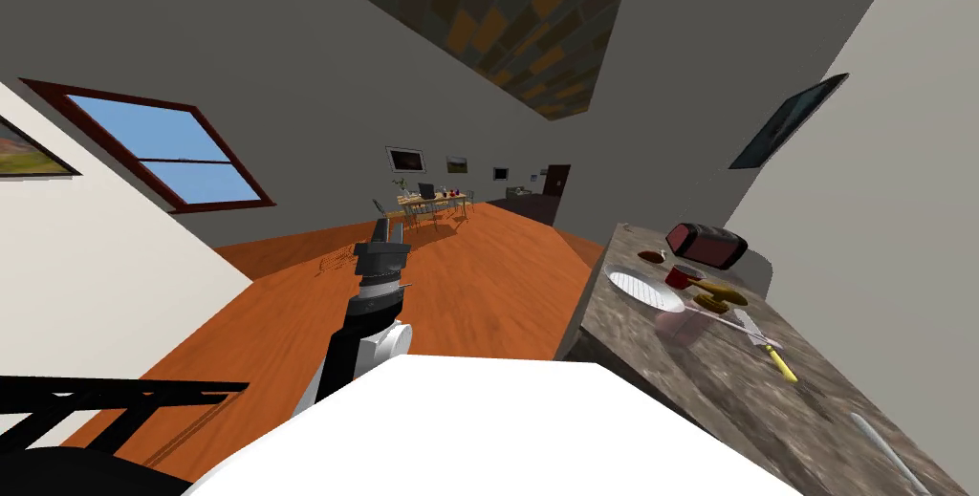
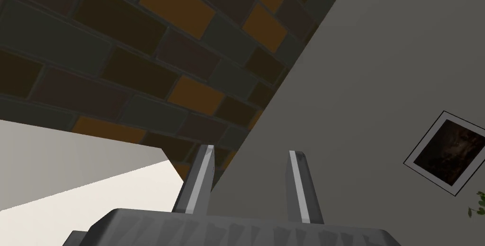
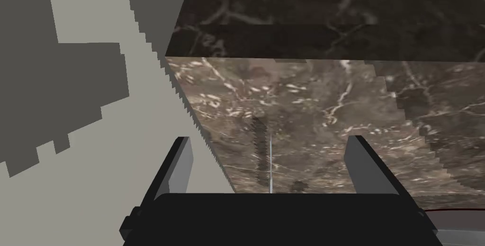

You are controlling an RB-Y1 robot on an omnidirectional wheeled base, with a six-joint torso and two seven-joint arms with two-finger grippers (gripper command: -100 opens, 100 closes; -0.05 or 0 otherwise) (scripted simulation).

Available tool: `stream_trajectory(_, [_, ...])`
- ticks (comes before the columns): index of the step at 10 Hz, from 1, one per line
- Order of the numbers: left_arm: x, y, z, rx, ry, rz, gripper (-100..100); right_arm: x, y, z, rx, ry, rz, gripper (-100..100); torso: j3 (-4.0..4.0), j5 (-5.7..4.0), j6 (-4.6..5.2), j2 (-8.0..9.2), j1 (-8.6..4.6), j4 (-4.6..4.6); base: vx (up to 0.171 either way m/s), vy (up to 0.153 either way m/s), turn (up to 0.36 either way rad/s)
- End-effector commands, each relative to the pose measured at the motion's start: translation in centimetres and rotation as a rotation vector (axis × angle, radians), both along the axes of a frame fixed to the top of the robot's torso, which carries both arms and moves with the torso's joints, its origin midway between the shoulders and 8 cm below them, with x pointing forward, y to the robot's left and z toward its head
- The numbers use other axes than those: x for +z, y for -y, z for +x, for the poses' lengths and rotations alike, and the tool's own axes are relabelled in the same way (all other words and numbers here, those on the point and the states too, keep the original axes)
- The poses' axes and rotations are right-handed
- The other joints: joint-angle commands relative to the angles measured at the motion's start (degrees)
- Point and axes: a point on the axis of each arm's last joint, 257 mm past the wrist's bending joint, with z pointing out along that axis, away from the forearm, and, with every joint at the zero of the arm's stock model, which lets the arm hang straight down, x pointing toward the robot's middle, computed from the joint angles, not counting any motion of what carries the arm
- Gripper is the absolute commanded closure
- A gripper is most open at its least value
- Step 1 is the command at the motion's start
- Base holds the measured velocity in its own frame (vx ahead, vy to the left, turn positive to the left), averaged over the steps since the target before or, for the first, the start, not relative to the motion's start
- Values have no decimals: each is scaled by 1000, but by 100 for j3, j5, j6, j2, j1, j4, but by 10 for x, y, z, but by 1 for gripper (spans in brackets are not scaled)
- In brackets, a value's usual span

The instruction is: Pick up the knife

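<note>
Knife [image 3: 270, 172] lies ungrasped on the table [image 3: 331, 105] between the released right claw's [image 3: 270, 139] fingers, closing and lifting undone, left claw [image 2: 252, 150] released.

Far left, a picture [image 1: 29, 151] is cut by the edge. Centre, things on the distant table [image 1: 432, 199] are too small to tell. Lower right, a grey strip [image 1: 884, 452] runs off-frame.
</note>
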Motion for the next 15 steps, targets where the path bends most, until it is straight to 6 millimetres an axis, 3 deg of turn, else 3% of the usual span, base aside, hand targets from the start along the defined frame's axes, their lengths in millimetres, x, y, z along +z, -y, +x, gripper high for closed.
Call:
stream_trajectory(1, [0,0,0,0,0,0,0,2,9,-11,-10,-29,-28,-100,0,0,0,0,0,0,106,-216,250])
stream_trajectory(5, [0,0,0,0,0,0,0,2,11,-19,-21,-43,-42,-100,6,4,5,12,23,2,96,-161,144])
stream_trajectory(6, [0,0,0,0,0,0,0,3,12,-19,-21,-44,-44,0,18,10,11,32,57,7,9,-17,0])
stream_trajectory(7, [0,0,0,0,0,0,0,0,10,-41,-55,-42,-41,-100,27,18,12,47,84,11,1,-8,228])
stream_trajectory(8, [0,0,0,0,0,0,0,0,10,-41,-55,-42,-41,-100,31,21,8,55,93,12,-3,-11,114])
stream_trajectory(9, [0,0,0,0,0,0,0,-5,5,-62,-86,-39,-33,-100,33,22,14,58,95,13,-6,-6,158])
stream_trajectory(10, [0,0,0,0,0,0,0,-3,7,-63,-87,-41,-38,-100,35,22,11,61,97,14,-6,-7,100])
stream_trajectory(13, [0,0,0,0,0,0,0,-8,-5,-126,-175,-41,-38,-100,36,21,8,62,95,14,-10,-10,291])
stream_trajectory(14, [0,0,0,0,0,0,0,-10,-7,-128,-180,-39,-34,-100,35,22,8,62,93,14,-4,-19,74])
stream_trajectory(15, [0,0,0,0,0,0,0,-12,-13,-149,-208,-40,-35,-100,36,21,18,62,93,15,-2,-8,165])
